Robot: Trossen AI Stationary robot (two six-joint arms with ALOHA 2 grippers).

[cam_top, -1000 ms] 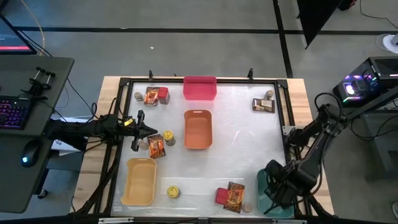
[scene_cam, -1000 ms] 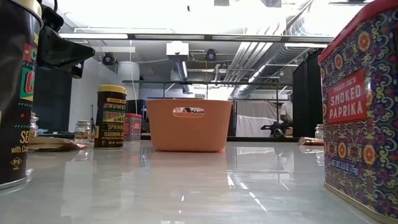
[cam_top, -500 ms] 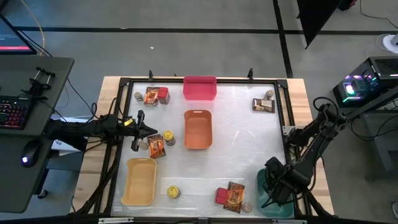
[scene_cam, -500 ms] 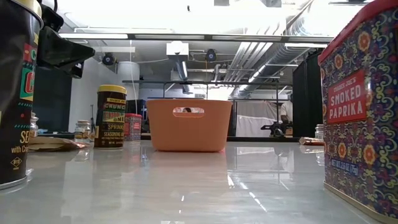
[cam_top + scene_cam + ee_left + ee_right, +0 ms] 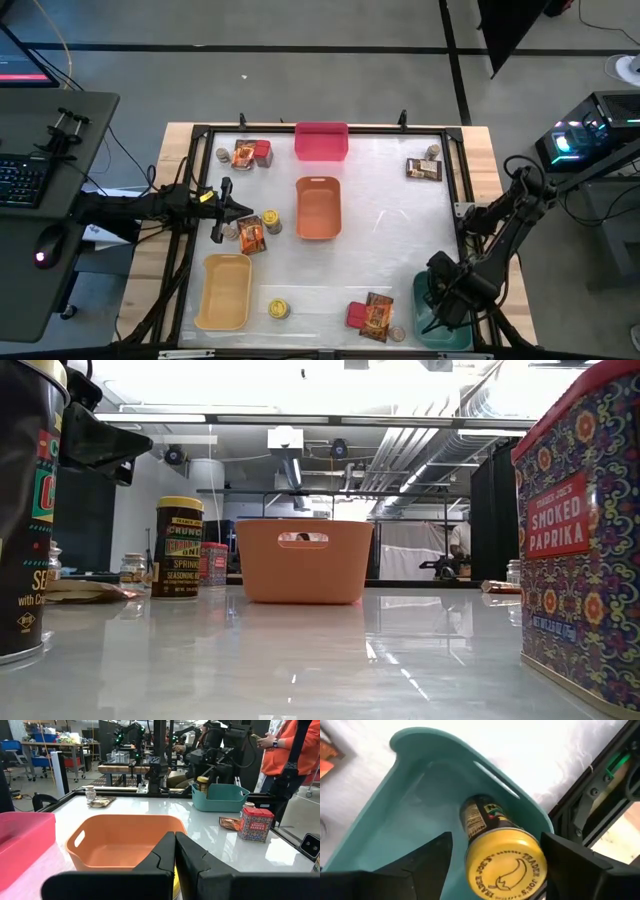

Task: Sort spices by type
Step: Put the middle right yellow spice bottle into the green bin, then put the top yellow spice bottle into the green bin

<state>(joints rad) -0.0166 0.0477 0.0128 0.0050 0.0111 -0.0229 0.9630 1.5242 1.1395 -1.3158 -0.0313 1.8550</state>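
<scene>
My right gripper (image 5: 440, 305) hangs pointing down in the teal bin (image 5: 420, 780) at the table's near right corner. Its fingers stand wide apart on either side of a yellow-topped tin (image 5: 505, 862), with a gap showing at one finger (image 5: 437, 852). The tin is tilted, lid up, its base down in the bin beside the slotted wall. My left gripper (image 5: 175, 855) waits shut and level at the table's left edge. Other spices lie in groups: red boxes (image 5: 262, 152) (image 5: 355, 315), tins (image 5: 278, 309) (image 5: 271, 222), packets (image 5: 251, 235) (image 5: 423, 168), jars (image 5: 433, 151).
An orange bin (image 5: 318, 208) stands mid-table, a pink bin (image 5: 321, 141) at the far edge and a yellow bin (image 5: 224, 292) near left. A black frame (image 5: 455, 180) rims the table. People stand beyond the table's right side in the left wrist view.
My right gripper has sunk a little over the teal bin. The spices and bins on the table have kept their places.
</scene>
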